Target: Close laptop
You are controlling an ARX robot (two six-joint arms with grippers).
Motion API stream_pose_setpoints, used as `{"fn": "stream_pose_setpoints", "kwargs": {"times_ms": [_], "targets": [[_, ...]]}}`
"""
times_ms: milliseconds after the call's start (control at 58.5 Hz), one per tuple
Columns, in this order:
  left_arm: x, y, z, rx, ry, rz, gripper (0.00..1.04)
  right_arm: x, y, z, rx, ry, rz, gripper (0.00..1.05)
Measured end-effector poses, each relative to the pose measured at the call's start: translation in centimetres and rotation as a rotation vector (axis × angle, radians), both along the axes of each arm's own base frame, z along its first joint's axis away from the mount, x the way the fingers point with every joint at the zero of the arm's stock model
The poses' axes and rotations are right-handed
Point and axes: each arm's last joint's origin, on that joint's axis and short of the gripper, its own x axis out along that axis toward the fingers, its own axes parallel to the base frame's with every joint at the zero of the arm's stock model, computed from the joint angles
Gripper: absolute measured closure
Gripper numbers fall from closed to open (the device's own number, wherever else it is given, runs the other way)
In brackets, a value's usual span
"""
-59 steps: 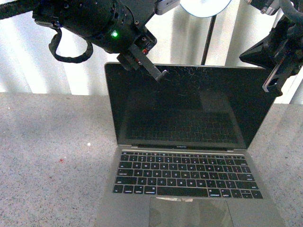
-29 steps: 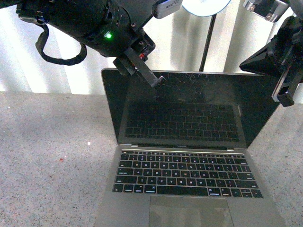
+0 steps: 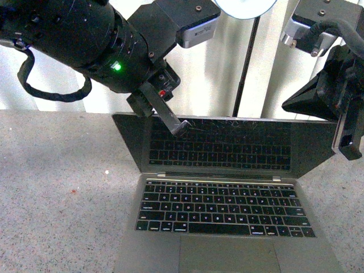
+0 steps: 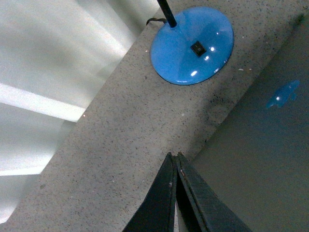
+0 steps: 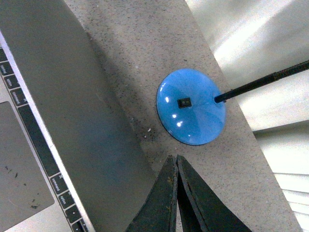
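The grey laptop sits open on the speckled table, its lid tipped well forward so the scratched black screen mirrors the keys. My left gripper is shut, its tip at the lid's top edge left of centre. My right gripper is shut beside the lid's top right corner. In the left wrist view the shut jaws sit just at the edge of the lid's grey back. In the right wrist view the shut jaws hover behind the lid's back.
A lamp stands behind the laptop: a black pole on a round blue base, which also shows in the right wrist view. A white ribbed wall runs along the back of the grey table.
The lid has tipped forward and down from near upright. My left gripper has come down and forward with its top edge. My right gripper has dropped beside the lid's right corner.
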Motion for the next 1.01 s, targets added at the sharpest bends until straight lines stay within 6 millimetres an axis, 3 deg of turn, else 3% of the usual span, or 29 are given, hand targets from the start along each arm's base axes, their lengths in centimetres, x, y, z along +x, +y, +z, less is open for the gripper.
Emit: {"fn": "stream_pose_setpoints", "kwargs": {"times_ms": [290, 666, 1008], "targets": [[-1.7, 0.6, -2.2, -0.005, 0.083, -0.019, 1.01, -0.7, 1.0, -0.7, -0.034, 0.029, 0.063, 1.02], [-2.1, 0.6, -2.9, -0.01, 0.099, -0.019, 1.01, -1.9, 1.5, -2.8, -0.043, 0.089, 0.095, 1.02], [-2.5, 0.5, -3.5, -0.014, 0.113, -0.021, 1.01, -2.2, 1.5, -3.6, -0.05, 0.105, 0.1, 1.02]]}}
